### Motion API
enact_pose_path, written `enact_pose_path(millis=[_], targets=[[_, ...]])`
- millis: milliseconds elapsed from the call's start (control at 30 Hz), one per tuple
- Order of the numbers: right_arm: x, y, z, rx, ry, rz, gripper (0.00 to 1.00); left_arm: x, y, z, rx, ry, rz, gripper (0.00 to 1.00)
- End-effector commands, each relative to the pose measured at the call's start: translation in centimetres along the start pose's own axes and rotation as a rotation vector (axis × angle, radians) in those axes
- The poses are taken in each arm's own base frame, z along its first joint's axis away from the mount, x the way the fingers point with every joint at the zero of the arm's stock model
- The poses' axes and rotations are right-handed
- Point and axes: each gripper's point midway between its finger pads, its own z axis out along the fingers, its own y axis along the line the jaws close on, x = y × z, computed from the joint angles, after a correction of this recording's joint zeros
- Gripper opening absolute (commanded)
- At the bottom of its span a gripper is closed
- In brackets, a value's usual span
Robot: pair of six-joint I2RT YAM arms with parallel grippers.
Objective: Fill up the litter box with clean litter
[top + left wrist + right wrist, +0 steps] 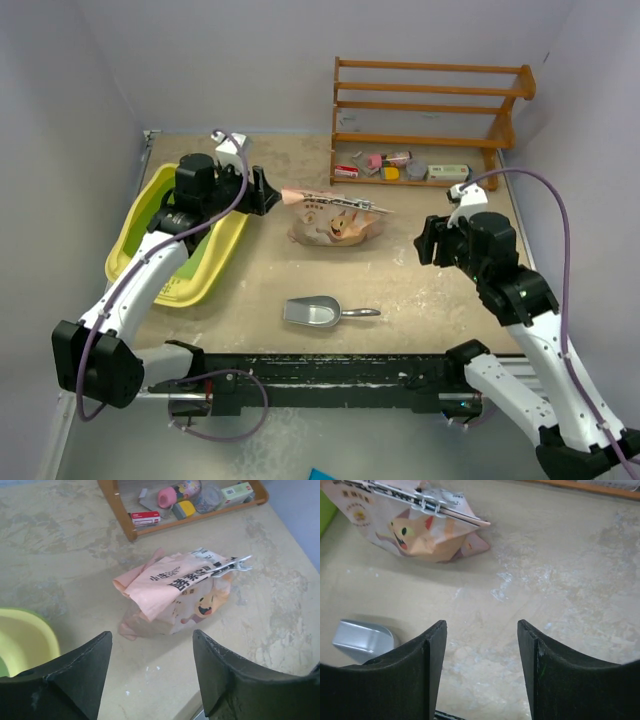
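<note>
Standing wide apart and holding nothing, the left fingers [80, 670] hang over the counter between the large yellow oval plastic litter box [205, 280] and the bag. That box sits at the nine-o'clock side of the beige counter [420, 295], partly under the left arm. The right fingers [420, 670] are likewise spread and empty, at four o'clock from the peach-pink cat-print bag [335, 225]. The bag lies mid-counter, its folded top pinched by a silver metal clip [230, 566]. A small silver metal scoop [312, 312] rests at six o'clock from the bag. I see no litter inside the box.
</note>
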Motion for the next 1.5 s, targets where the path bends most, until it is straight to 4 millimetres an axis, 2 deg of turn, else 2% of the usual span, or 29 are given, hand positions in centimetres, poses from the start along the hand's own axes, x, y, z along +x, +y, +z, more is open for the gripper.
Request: enact_pose_path(millis=[0,33,133,200,367,567,800,900,1033,1100,1133,1233,1267,1467], targets=[[-0.6,-0.7,-0.3,0.026,0.089,-0.144,0.58,-3.3,-3.1,-0.4,0.149,-0.106,0.082,0.71],[-0.7,-0.5,-0.2,0.009,0.101,-0.165,0.57,-3.2,-3.4,-0.2,0.173,-0.104,0.102,0.7],[-1.4,0.2,0.0,-0.034,0.094,-0.206,0.56,-2.6,-3.7,0.4,0.23,-0.071,0.213,0.58],[-2.3,0.6,0.2,-0.06,0.07,-0.236,0.57,-2.2,-2.8,1.1,0.205,-0.04,0.256,0.57],[-4.2,1.3,1.6,-0.093,0.045,-0.328,0.66,-1.1,-0.9,2.6,0.161,-0.021,0.364,0.64],[-5.4,2.6,4.1,-0.148,0.108,-0.348,0.67,-1.0,-1.4,3.3,0.224,-0.074,0.481,0.69],[-6.2,5.7,6.6,-0.318,0.168,-0.396,0.63,1.5,-2.3,5.1,0.374,-0.013,0.492,0.64],[-6.3,6.0,7.7,-0.347,0.2,-0.444,0.63,2.9,-2.0,6.0,0.395,0.02,0.472,0.63],[-6.9,5.8,9.4,-0.336,0.218,-0.488,0.64,3.6,-1.4,6.9,0.384,0.03,0.468,0.61],[-7.0,6.1,10.4,-0.347,0.219,-0.492,0.64,3.5,-1.1,7.4,0.374,0.025,0.468,0.53],[-6.9,6.2,11.0,-0.354,0.217,-0.497,0.64,3.6,-1.1,7.7,0.377,0.022,0.464,0.44],[-6.2,6.1,13.2,-0.357,0.204,-0.525,0.6,3.5,-1.8,8.0,0.431,0.027,0.431,0.05],[-6.0,6.2,13.9,-0.362,0.192,-0.535,0.59,3.5,-2.2,8.0,0.449,0.028,0.422,0.0],[-3.8,6.6,16.4,-0.402,0.158,-0.562,0.6,3.0,-2.0,7.9,0.424,0.014,0.419,0.0]])
